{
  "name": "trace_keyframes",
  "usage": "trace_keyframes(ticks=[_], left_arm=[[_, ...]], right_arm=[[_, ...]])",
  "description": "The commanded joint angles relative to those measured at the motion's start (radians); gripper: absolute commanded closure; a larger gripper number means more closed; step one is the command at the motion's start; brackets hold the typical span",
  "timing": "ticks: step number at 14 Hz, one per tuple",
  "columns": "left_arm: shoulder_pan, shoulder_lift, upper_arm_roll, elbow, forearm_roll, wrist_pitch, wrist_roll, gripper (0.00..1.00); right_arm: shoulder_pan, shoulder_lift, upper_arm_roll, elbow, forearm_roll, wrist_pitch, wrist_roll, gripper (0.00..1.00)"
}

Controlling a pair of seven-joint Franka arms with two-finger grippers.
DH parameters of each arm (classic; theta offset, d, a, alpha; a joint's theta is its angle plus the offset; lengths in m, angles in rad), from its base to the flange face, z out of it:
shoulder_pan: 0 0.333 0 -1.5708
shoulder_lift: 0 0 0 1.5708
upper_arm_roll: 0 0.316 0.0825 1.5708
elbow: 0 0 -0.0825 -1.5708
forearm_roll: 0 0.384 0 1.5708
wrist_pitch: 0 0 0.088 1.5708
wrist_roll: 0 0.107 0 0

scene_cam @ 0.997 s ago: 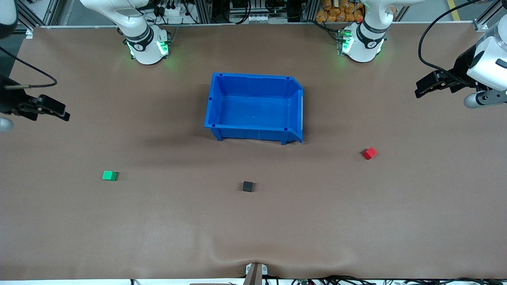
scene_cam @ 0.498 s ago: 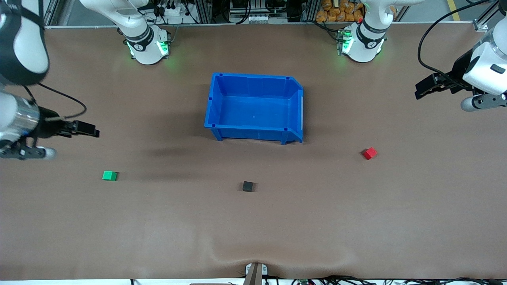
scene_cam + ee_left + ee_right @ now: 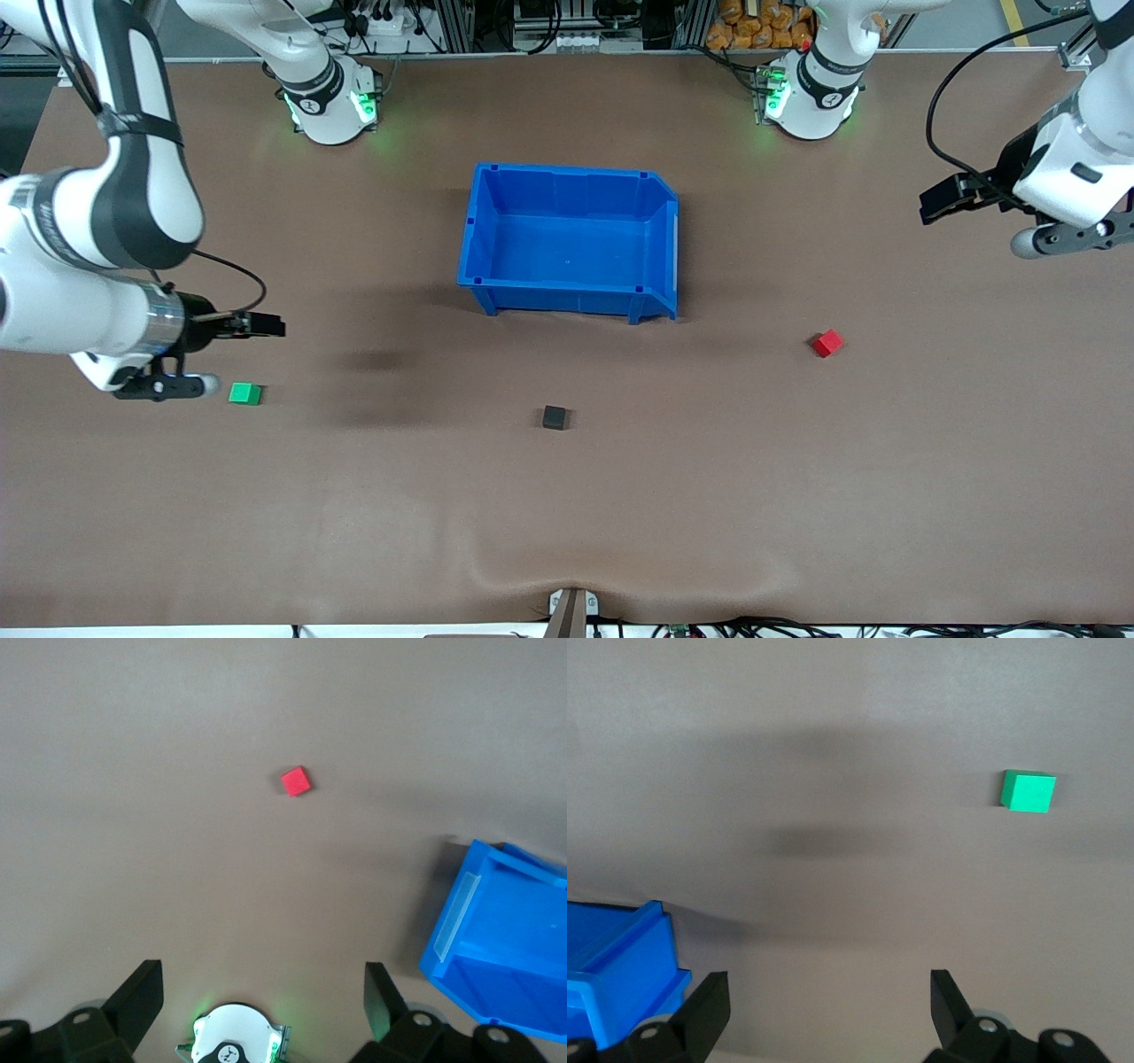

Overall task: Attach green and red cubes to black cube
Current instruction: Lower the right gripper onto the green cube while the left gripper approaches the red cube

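The green cube lies on the brown table toward the right arm's end; it also shows in the right wrist view. The black cube lies near the table's middle, nearer to the front camera than the blue bin. The red cube lies toward the left arm's end and shows in the left wrist view. My right gripper is open and empty, up over the table close to the green cube. My left gripper is open and empty, high over the table at the left arm's end.
An empty blue bin stands in the middle of the table, farther from the front camera than the black cube. Both arm bases stand along the table's back edge. A ripple in the table cover lies at the front edge.
My right arm has swung in over the table, bringing its gripper from the table's end to just beside the green cube. My left gripper has shifted only slightly. The cubes have not moved.
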Motion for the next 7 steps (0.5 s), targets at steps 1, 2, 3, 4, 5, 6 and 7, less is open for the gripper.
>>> trace_keyframes(ticks=[1,2,3,4,5,6,7], left_arm=[[0.004,0.027,-0.004,-0.012,0.026,0.003,0.017,0.00],[0.007,0.042,-0.006,-0.015,0.027,0.001,0.019,0.00],[0.010,0.053,-0.006,-0.020,0.026,0.003,0.021,0.00],[0.010,0.065,-0.006,-0.021,0.027,0.003,0.039,0.00],[0.011,0.076,-0.006,-0.026,0.026,0.007,0.062,0.00],[0.013,0.074,-0.006,-0.036,0.026,0.032,0.065,0.00],[0.011,0.074,-0.004,-0.052,0.026,0.050,0.065,0.00]], right_arm=[[-0.020,0.028,-0.008,0.008,0.015,-0.004,-0.006,0.00],[-0.036,0.045,-0.008,-0.011,0.015,0.002,-0.006,0.00],[-0.051,0.060,-0.008,-0.034,0.015,0.040,-0.009,0.00],[-0.071,0.062,-0.008,-0.083,0.013,0.100,-0.044,0.00],[-0.083,0.062,-0.008,-0.126,0.013,0.161,-0.118,0.00],[-0.098,0.063,-0.008,-0.165,0.013,0.233,-0.175,0.00],[-0.112,0.065,-0.008,-0.194,0.013,0.297,-0.198,0.00]])
